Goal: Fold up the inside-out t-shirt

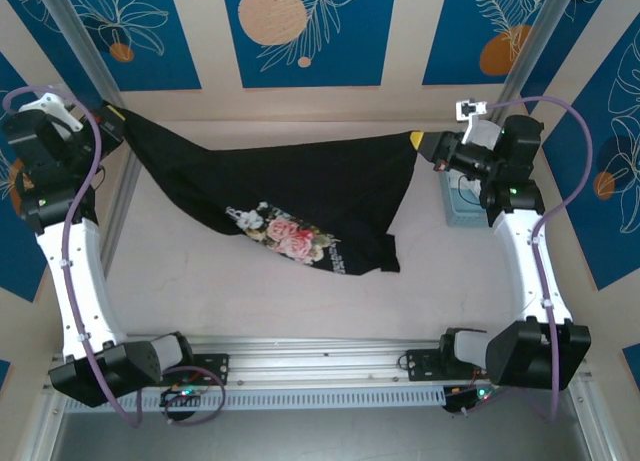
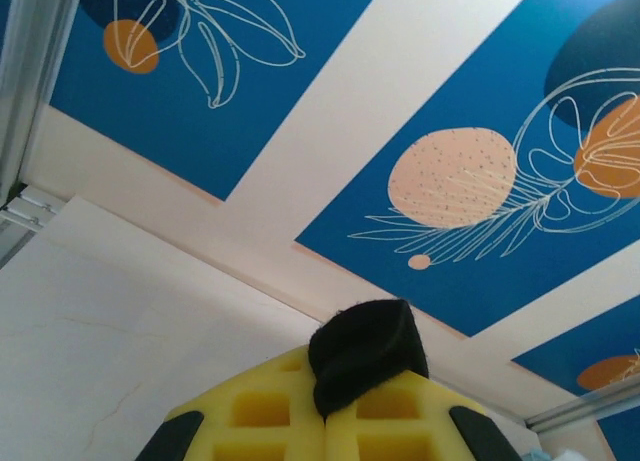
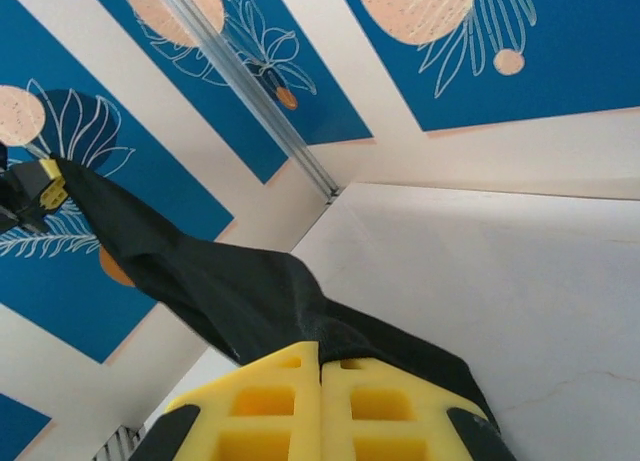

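– Black inside-out t-shirt [image 1: 300,196], position?
– Stretched along desk [image 1: 200,291] far edge, middle sagging. Left pincer [image 1: 112,119] and right pincer [image 1: 422,141] each clench a corner, probably to spread it flat for folding.

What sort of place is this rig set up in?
Probably a lab test booth, not a home: printed blue backdrop panels on the walls, metal frame posts, and a white table with a mounting rail at its near edge.
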Available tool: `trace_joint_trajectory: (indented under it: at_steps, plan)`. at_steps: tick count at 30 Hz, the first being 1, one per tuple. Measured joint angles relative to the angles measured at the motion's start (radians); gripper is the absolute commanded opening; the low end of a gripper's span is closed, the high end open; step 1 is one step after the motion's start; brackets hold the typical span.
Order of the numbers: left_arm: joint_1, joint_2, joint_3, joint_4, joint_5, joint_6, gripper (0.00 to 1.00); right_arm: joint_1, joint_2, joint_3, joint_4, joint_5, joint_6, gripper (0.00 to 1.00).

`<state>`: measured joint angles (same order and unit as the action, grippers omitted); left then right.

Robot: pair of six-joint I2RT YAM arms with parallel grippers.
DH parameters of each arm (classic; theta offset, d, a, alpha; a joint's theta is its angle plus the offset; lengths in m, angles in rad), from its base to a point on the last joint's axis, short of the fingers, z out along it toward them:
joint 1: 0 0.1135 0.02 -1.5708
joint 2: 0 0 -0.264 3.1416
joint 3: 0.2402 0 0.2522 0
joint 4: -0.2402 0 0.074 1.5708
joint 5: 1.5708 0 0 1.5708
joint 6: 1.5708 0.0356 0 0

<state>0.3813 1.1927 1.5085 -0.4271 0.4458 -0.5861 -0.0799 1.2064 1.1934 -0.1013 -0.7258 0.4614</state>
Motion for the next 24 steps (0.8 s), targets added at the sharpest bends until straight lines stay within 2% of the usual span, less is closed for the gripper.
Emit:
trace_joint_trajectory:
  at_steps: [5,10,18,24]
  plan:
    - [0.001,-0.02,-0.095,0.014,0.012,-0.002,0.0,0.152,0.032,-0.024,-0.035,0.046,0.007,0.0]
    - [0.001,-0.024,-0.212,0.008,0.014,0.019,0.0,0.271,0.193,-0.088,-0.029,0.068,0.041,0.0]
    - [0.001,-0.025,-0.306,0.026,0.027,0.019,0.0,0.286,0.602,-0.017,-0.024,0.066,0.059,0.01]
    - [0.0,-0.027,-0.313,0.042,0.036,0.019,0.0,0.275,0.743,0.063,-0.041,0.061,0.039,0.11]
